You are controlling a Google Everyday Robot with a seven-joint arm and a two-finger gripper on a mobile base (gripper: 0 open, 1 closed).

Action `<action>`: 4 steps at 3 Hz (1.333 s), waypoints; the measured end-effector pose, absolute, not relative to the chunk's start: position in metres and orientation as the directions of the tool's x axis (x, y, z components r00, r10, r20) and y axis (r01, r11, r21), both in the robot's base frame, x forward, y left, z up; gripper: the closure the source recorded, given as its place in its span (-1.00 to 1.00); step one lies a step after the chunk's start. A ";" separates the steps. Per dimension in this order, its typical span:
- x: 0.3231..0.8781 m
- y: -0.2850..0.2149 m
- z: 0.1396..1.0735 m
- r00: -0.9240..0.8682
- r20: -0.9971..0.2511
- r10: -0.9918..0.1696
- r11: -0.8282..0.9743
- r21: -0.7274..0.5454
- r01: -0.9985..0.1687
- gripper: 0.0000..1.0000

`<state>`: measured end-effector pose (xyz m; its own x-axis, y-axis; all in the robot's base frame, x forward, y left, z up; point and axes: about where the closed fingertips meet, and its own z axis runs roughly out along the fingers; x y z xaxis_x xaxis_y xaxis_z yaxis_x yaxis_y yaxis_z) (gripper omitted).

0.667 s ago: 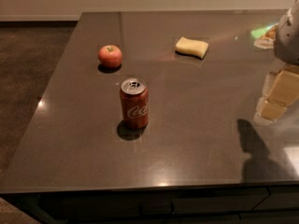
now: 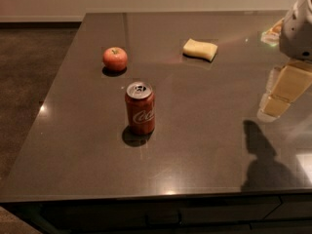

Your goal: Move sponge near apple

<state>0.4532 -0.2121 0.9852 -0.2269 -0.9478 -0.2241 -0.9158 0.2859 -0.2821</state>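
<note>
Now: sponge lies free on the table, gripper hangs apart from it.
Take the cola can as your mark. The sponge sits beyond it and to the view's right, flat on the top. The apple sits beyond it and a little left, so the two are well apart with bare table between. The gripper hangs above the table well to the can's right, at about the can's depth. It carries nothing; it is spread wide open. From the gripper, the sponge lies leftward and farther back, so your reach runs that way. The sponge's long axis runs nearly left-to-right across the view, right end slightly nearer. Judgement: close across its short side, front to back.
</note>
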 end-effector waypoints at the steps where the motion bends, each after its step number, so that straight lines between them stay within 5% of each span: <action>1: 0.493 -0.208 0.988 -0.244 -0.274 -0.930 0.324 -0.304 -0.896 -1.00; 4: 0.661 -0.222 0.960 -0.369 -0.432 -0.823 0.513 -0.287 -0.809 -1.00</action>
